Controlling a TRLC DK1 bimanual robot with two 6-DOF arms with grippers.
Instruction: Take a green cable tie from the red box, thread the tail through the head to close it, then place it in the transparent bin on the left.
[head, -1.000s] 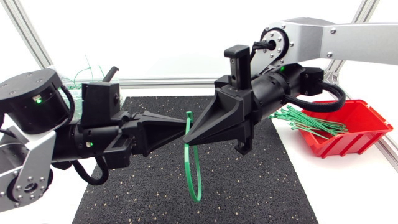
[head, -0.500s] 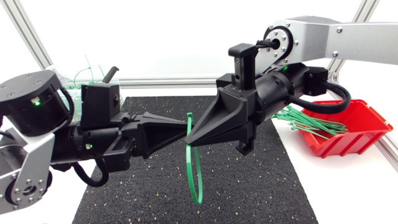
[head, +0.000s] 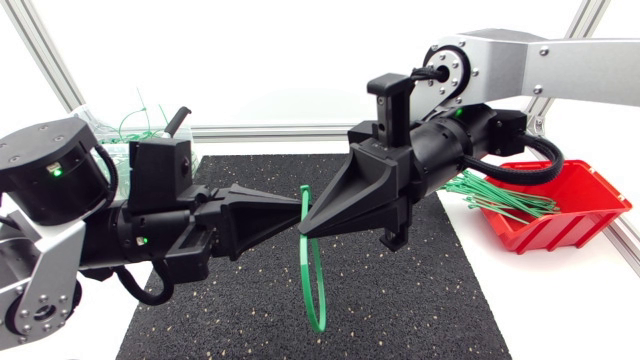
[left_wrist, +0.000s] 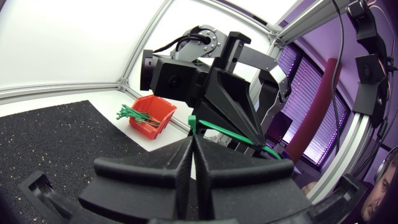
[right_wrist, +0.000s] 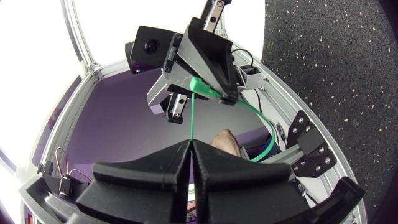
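Tie (head: 304, 195) held in the air over the mat (head: 420, 290), gripped from two sides. Left gripper (head: 297, 213) is clenched on the tie by its head. Right gripper (head: 303, 231) is clenched on the thin tail, the tips of the two nearly met. Loop is seen hanging below both tips. Spare ties (head: 495, 195) are heaped in the red box (head: 575, 215), well apart. Bin (head: 125, 125) is partly hidden behind the left arm (head: 60, 190).

left gripper (head: 296, 208) + right gripper (head: 303, 230) = 2 | looped cable tie (head: 317, 290) 1 | red box (head: 590, 195) 1 | transparent bin (head: 105, 125) 1
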